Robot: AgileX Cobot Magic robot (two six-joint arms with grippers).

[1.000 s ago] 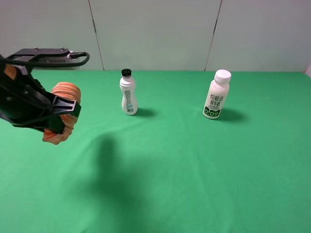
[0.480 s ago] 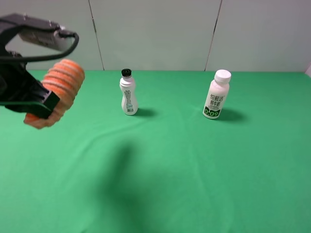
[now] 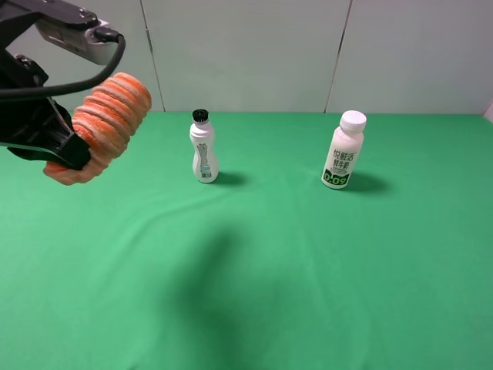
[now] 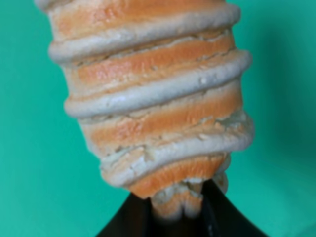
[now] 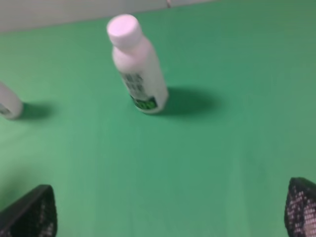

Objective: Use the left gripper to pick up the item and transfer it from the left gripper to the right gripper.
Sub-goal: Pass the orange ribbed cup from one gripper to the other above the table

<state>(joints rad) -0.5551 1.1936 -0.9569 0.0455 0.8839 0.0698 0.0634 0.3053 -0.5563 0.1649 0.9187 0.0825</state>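
Nearest in the high view: bare stretch of green cloth-covered table (image 3: 323, 293), with a broad soft shadow (image 3: 208, 293) lying on it. Above the cloth's left side and well clear of it: black two-fingered left gripper (image 3: 68, 154) with looping cable, clamped on the lower end of an orange loaf-shaped roll with cream-edged ribs (image 3: 108, 116). Long axis tilted, gripped end low and to the left, free end pointing up and rightward toward the back. From the left wrist: roll (image 4: 153, 98) running straight out from between black fingers (image 4: 128, 224), ribs crosswise to its length. From the right wrist only: right gripper (image 5: 165, 212), two mesh-textured black fingertips spread wide, only cloth between, holding nothing. Farther back, upright on the cloth and well apart: waisted white bottle with black cap (image 3: 203, 150), and a white bottle with white cap and green label (image 3: 341, 154). Behind all, pale panelled wall (image 3: 246, 54).
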